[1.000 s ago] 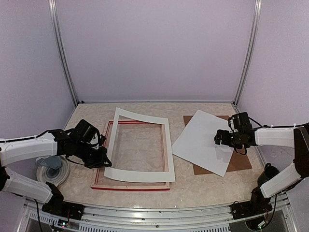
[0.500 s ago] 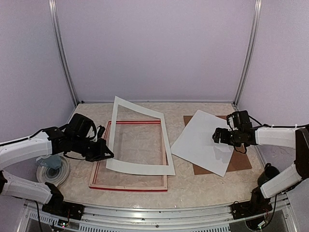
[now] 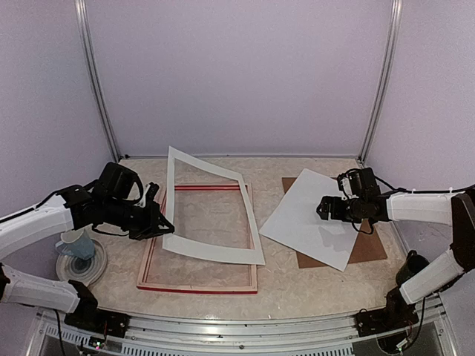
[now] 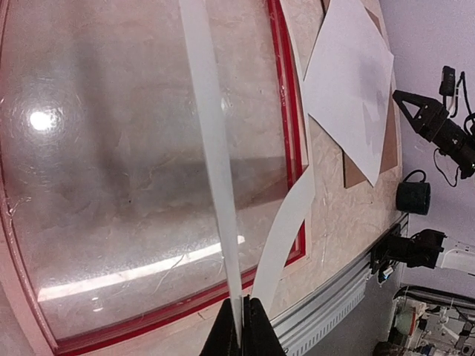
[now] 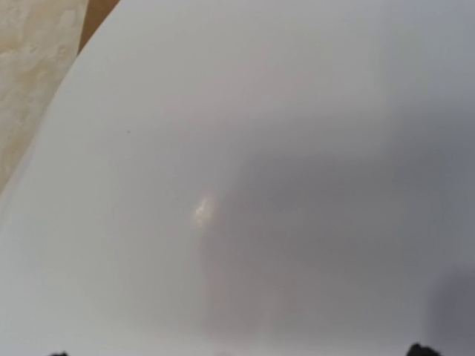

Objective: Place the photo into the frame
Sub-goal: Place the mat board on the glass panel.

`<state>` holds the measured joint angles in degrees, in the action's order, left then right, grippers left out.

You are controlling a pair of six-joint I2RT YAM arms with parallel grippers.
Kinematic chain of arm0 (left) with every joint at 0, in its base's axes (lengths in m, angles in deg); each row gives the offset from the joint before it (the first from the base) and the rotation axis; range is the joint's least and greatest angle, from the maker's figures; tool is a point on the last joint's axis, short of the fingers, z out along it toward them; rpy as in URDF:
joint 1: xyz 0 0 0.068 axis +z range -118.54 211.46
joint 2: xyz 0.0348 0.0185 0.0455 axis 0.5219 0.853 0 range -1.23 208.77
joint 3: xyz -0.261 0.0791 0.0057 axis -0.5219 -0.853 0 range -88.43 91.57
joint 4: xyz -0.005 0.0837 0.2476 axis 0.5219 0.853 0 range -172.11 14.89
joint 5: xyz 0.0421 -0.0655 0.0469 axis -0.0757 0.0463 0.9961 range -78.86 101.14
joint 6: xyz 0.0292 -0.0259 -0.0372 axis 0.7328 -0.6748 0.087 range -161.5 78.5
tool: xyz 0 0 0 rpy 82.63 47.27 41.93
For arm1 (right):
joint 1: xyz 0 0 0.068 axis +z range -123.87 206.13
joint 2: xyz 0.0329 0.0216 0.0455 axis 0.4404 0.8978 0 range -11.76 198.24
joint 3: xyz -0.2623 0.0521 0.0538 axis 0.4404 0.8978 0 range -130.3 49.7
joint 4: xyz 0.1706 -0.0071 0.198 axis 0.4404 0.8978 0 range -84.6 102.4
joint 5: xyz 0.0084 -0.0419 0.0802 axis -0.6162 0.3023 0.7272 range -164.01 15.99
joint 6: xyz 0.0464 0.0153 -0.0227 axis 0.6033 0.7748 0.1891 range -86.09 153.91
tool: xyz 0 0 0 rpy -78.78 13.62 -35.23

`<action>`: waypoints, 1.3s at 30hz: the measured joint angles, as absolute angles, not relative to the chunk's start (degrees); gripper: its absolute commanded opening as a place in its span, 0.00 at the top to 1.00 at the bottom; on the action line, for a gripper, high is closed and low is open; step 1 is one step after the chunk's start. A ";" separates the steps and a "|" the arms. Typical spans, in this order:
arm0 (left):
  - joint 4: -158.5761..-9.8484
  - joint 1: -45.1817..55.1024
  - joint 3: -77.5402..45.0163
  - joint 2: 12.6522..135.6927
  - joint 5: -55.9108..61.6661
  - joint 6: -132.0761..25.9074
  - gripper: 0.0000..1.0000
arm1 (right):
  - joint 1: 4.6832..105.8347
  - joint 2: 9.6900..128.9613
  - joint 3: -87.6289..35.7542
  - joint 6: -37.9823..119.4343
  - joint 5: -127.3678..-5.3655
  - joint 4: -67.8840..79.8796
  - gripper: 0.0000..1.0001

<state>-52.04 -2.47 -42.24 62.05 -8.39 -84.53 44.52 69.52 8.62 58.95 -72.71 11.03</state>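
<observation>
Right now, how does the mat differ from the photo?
The mat has a rectangular window cut out; the photo is a solid sheet. The mat is tilted up over the frame, its edge pinched in the left gripper; the photo lies flat, partly on the brown board, ungripped. Both are white.
</observation>
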 measured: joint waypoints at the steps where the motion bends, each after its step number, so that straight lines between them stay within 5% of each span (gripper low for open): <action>1: -50.91 -2.32 -41.89 62.23 -8.39 -84.16 0.94 | 44.59 69.52 8.62 58.93 -72.71 11.05 0.01; 18: -33.44 2.12 -38.48 70.07 -6.77 -74.19 0.94 | 45.40 69.52 8.62 58.16 -72.77 11.03 0.01; 39: -30.17 3.93 -37.25 74.42 -0.30 -69.23 0.94 | 45.42 69.74 8.62 57.22 -72.95 11.03 0.01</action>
